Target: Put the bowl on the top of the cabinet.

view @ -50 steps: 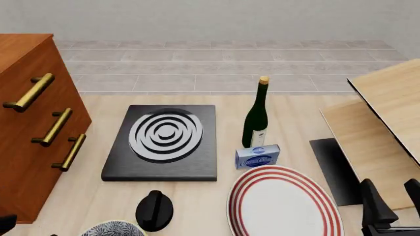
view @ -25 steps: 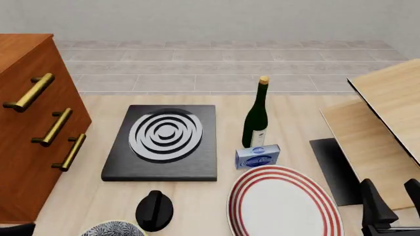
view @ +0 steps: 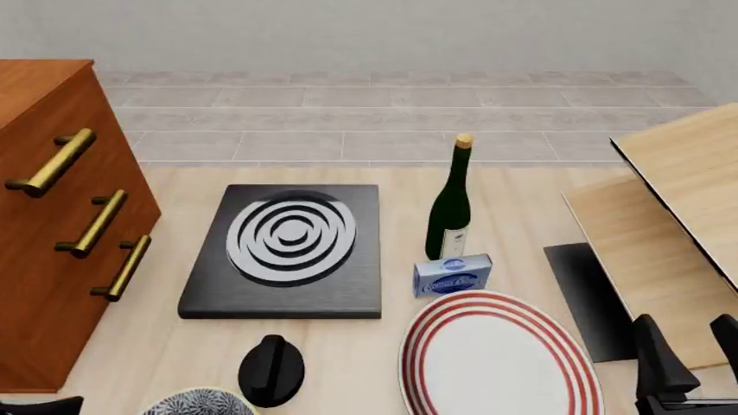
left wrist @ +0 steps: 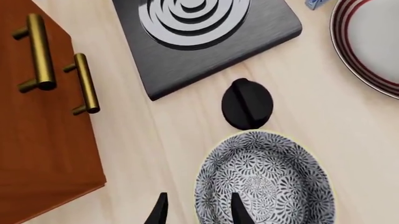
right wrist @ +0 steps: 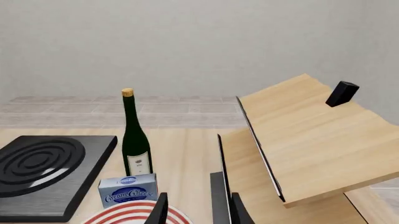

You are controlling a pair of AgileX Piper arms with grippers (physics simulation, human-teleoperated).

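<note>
So, left gripper (left wrist: 196, 212) hangs over bowl (left wrist: 265, 182) at lower middle of left wrist frame, fingers apart, straddling near rim, holding nothing. Probably lining up rim pinch. Cabinet (view: 52, 216) fills left edge. Right gripper (right wrist: 196, 210) parked lower right, open, empty.

bowl and cabinet
speckled blue-white bowl (left wrist: 265, 182) upright on the table, near edge; reddish-brown cabinet (view: 52, 225) at left, brass handles, top bare.
</note>
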